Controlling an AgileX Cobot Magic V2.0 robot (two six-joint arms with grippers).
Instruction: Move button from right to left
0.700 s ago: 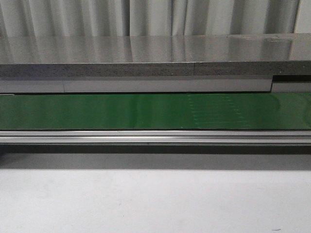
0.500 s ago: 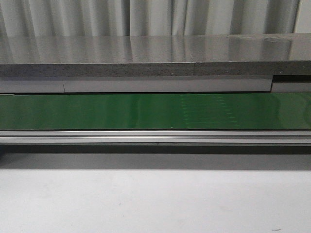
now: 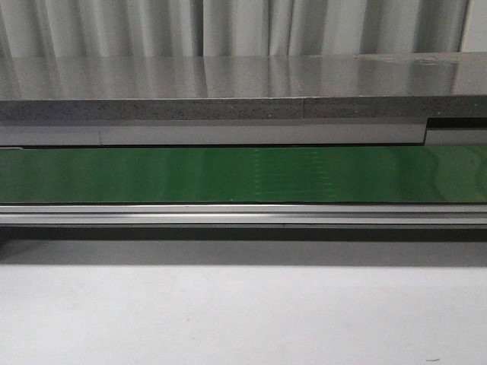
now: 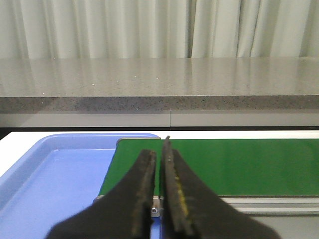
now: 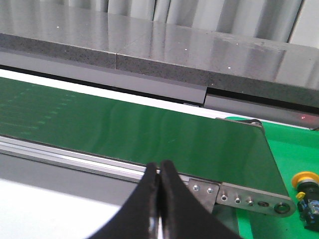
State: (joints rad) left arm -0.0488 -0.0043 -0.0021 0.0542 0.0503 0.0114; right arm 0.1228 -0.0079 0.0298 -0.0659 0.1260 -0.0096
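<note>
The button (image 5: 305,183), with a round yellow cap on a dark body, stands on a green surface past the conveyor's end; it shows only in the right wrist view, at the frame's edge. My right gripper (image 5: 159,169) is shut and empty, over the conveyor's near rail, well apart from the button. My left gripper (image 4: 158,154) is shut and empty, over the other end of the green belt (image 4: 239,164), beside a blue tray (image 4: 55,169). Neither gripper nor the button shows in the front view.
The green conveyor belt (image 3: 243,175) runs across the front view with an aluminium rail (image 3: 243,214) along its near side. A grey stone counter (image 3: 243,87) lies behind it, with curtains beyond. White table surface (image 3: 243,312) lies in front.
A faint pale patch on the belt has shifted to the left across the front view. Nothing else has moved.
</note>
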